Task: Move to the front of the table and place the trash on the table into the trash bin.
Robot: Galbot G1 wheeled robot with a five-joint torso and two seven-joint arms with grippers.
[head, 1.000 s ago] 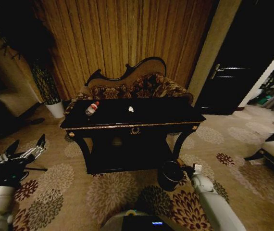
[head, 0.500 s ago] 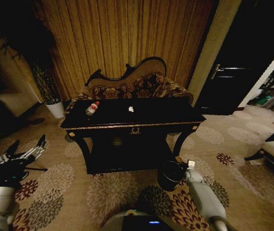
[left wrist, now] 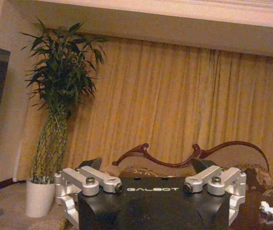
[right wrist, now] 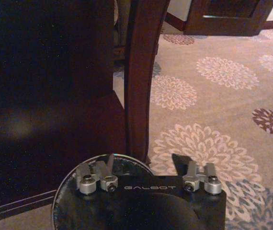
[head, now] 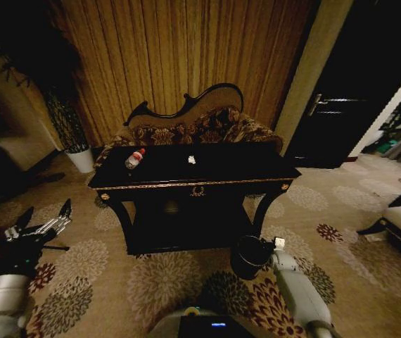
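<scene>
In the head view, the low glossy black table with gold trim (head: pixel 193 184) stands ahead on the flower-patterned carpet (head: pixel 165 278), its tabletop carrying a clear plastic bottle with a red cap (head: pixel 135 158) near the left end and a small white crumpled paper wad (head: pixel 192 160) near the middle, well apart from each other. Other trash is too dim to make out. The patterned curved-back sofa (head: pixel 193 127) sits just behind, partly hidden by the table. The small round dark trash bin (head: pixel 250 256) stands on the carpet by the table's right front leg. The right pincer (head: pixel 276 244) sits at the bin's rim; how far it is open cannot be told here. The left pincer (head: pixel 43 218) hangs over open carpet left of the table, fingers spread, holding nothing.

The left wrist view shows the left pincer's metal fingers wide apart and empty, the paper wad at the frame edge, and a potted bamboo plant (left wrist: pixel 55 124) before gold curtains (left wrist: pixel 175 105).

The right wrist view shows the right pincer (right wrist: pixel 148 165) spread above the bin's open mouth, empty, beside the table's curved leg (right wrist: pixel 139 76), with open carpet beyond.
</scene>
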